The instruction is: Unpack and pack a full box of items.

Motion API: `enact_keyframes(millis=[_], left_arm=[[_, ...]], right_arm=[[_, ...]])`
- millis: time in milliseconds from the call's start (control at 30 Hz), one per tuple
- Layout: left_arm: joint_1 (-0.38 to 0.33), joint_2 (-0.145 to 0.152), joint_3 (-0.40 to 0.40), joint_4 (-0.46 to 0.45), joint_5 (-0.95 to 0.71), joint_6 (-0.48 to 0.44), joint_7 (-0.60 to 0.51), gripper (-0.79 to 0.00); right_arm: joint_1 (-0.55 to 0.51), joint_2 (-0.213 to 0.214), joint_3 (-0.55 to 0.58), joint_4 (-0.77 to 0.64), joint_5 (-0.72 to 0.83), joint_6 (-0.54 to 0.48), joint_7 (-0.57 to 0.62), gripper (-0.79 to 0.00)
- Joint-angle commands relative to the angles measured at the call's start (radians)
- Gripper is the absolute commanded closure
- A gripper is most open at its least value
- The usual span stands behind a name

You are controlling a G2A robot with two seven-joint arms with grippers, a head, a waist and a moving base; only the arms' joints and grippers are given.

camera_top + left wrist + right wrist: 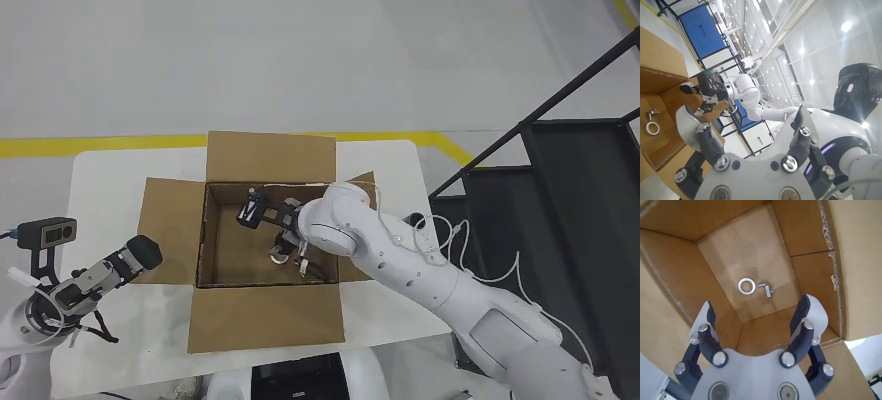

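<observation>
Cardboard box (pixel 265 318) mouth upward, flaps spread, right pincer (pixel 756 305) wide above ring (pixel 746 286), left pincer (pixel 742 113) wide beside it

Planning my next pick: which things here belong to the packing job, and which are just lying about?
Job: cardboard box; metal ring and L-shaped metal part on its floor; right hand, open, over the box.
Lying about: white table; black staircase; yellow floor line.

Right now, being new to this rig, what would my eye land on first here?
The open cardboard box in the middle of the table, flaps spread, stands out first. The right gripper hangs open inside it, above a metal ring and a small metal bracket lying side by side on the box floor.
</observation>
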Motion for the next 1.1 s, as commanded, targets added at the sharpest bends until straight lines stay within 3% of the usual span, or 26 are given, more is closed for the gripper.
enact_keyframes(millis=[0, 467, 600, 833, 1067], left_arm=[[0.000, 0.000, 0.000, 0.000, 0.000, 0.000, 0.000, -0.785], [0.000, 0.000, 0.000, 0.000, 0.000, 0.000, 0.000, -0.785], [0.000, 0.000, 0.000, 0.000, 0.000, 0.000, 0.000, -0.785], [0.000, 0.000, 0.000, 0.000, 0.000, 0.000, 0.000, -0.785], [0.000, 0.000, 0.000, 0.000, 0.000, 0.000, 0.000, -0.785]], right_arm=[[0.031, -0.018, -0.034, 0.075, -0.011, 0.009, -0.012, -0.785], [0.140, -0.127, -0.181, 0.413, -0.007, -0.035, -0.092, -0.785], [0.159, -0.153, -0.197, 0.483, 0.000, -0.043, -0.108, -0.671], [0.182, -0.192, -0.216, 0.598, 0.028, -0.079, -0.112, -0.603], [0.197, -0.217, -0.219, 0.673, 0.043, -0.114, -0.124, -0.262]])
